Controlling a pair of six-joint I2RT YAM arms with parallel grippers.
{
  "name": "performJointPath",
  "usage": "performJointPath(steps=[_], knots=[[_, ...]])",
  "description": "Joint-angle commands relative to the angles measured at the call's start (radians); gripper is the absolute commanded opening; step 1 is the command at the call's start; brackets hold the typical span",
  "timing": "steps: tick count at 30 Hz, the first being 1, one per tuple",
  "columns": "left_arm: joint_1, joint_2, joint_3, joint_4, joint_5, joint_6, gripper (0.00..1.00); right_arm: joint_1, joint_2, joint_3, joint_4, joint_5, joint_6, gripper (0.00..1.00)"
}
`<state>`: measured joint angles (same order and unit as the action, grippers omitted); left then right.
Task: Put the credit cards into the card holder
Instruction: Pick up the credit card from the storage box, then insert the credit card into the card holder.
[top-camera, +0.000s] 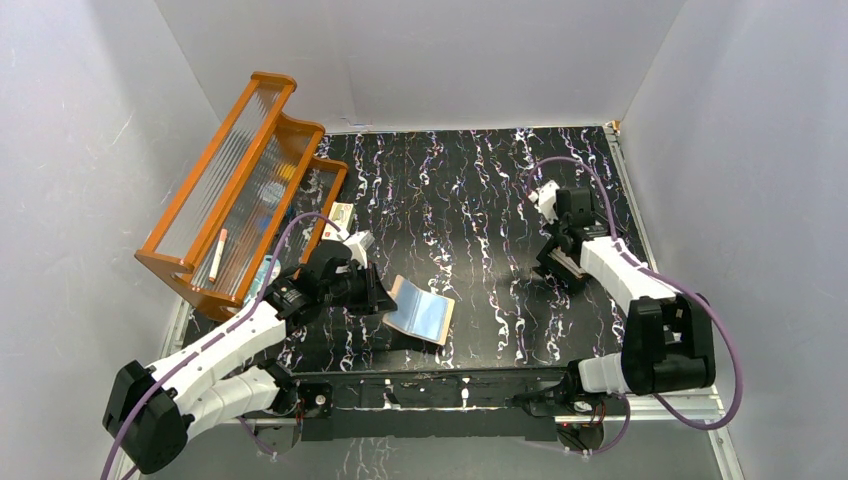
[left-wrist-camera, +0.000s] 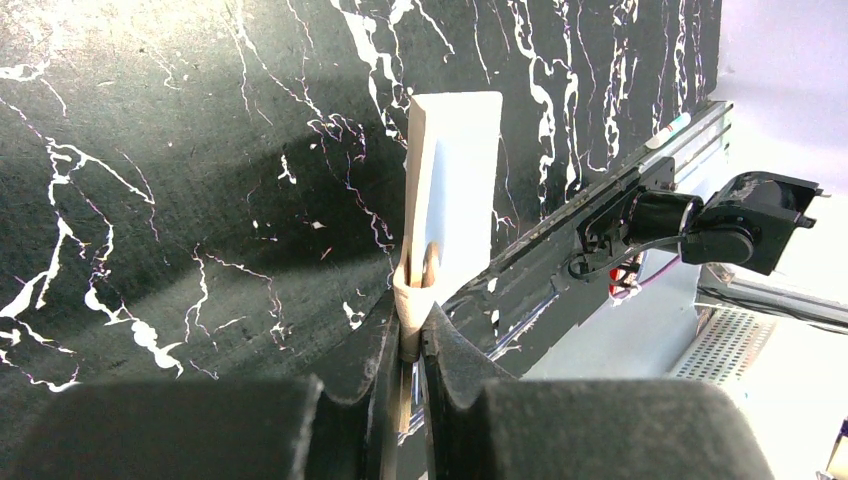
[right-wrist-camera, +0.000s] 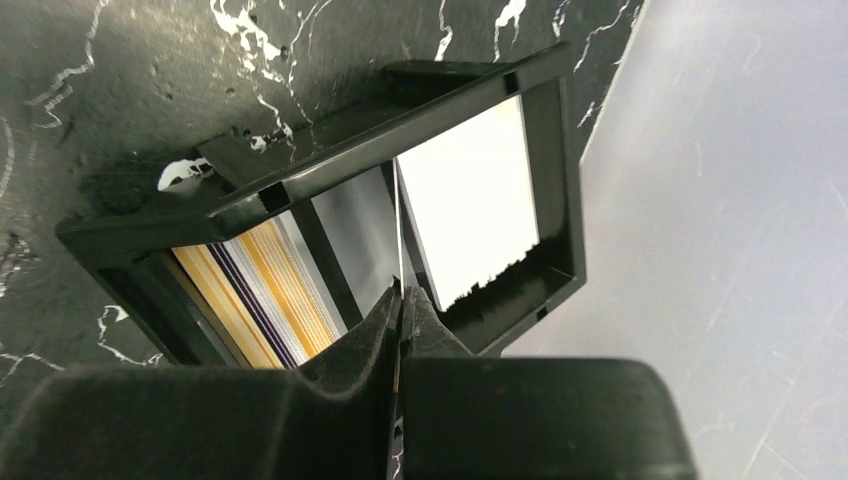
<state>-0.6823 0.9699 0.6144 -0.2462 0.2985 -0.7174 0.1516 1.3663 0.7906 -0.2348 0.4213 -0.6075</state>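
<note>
Overhead, the left gripper (top-camera: 378, 292) sits low at the near-left of the table (top-camera: 470, 200), clamped on the left edge of the card holder (top-camera: 425, 312). The holder lies spread open just beside the gripper, its pale inner pockets facing up. That pose seems meant to keep the pockets open and steady for a card to go in. Well apart, at the far right, the right gripper (top-camera: 556, 258) reaches down into the black tray (top-camera: 572, 270). An orange rack (top-camera: 225, 190) stands along the left wall and plays no part in this step.

From the left wrist, the two fingers are pressed close on the tan fold of the card holder (left-wrist-camera: 458, 180). The holder runs away from them edge-on over the dark table, so the grip looks firm.

From the right wrist, the fingers have all but met on a thin credit card (right-wrist-camera: 397, 230), seen edge-on and standing upright. It rises along the divider between two compartments of the tray. A white card (right-wrist-camera: 470, 200) lies flat in the right compartment and a striped card (right-wrist-camera: 265, 285) in the left. Tipping a card onto its edge is likely what lets such narrow jaws pinch it. Judging from this, the card is being picked up and no card is in the holder yet.
</note>
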Motion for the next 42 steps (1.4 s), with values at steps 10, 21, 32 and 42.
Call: performJointPath(steps=[10,21,32,42], knots=[[0.006,-0.020,-0.027,0.071,0.010,-0.058,0.06,0.013,-0.119,0.260,-0.356,-0.081,0.219,0.00],[0.006,-0.003,-0.050,0.178,-0.015,-0.124,0.06,0.350,-0.083,0.445,-0.510,0.128,0.648,0.00],[0.006,0.054,-0.128,0.334,-0.046,-0.233,0.06,0.482,-0.161,0.366,-0.341,-0.279,1.171,0.00],[0.006,0.099,-0.261,0.423,-0.070,-0.298,0.10,0.492,-0.230,-0.035,0.133,-0.608,1.608,0.00]])
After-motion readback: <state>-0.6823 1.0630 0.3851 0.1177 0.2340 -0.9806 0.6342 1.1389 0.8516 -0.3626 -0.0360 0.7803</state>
